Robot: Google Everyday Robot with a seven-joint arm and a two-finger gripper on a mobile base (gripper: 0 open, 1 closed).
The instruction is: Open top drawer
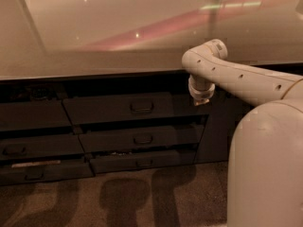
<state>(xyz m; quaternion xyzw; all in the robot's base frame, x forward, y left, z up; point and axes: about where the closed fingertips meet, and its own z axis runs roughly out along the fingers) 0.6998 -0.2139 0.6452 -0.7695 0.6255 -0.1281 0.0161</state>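
currently the gripper point(201, 97) hangs at the end of the white arm point(246, 79), pointing down, just below the front edge of the counter point(118, 41). it's closed, can't tell if it's gripping anything.

top drawer point(104, 109) sits right under the counter edge, dark grey front, in the middle column of the cabinet. the gripper is at the drawer's right end, in line with its upper right corner from this camera. can't tell whether it touches the front. the handle point(141, 107) is at the centre of the front, left of the gripper and a little lower, clearly apart from it. dark gap above the drawer front. how far out the drawer is, can't tell.

mid drawer point(109, 141) is directly below the top drawer and the bottom drawer point(113, 163) is under that, each with a similar handle. more dark drawers point(28, 115) fill the column to the left.

robot body point(265, 164) fills the lower right corner, and the arm reaches from it up and left to the gripper. brown carpet point(57, 207) lies below the cabinet, with shadows point(120, 195) on it in front of the drawers.
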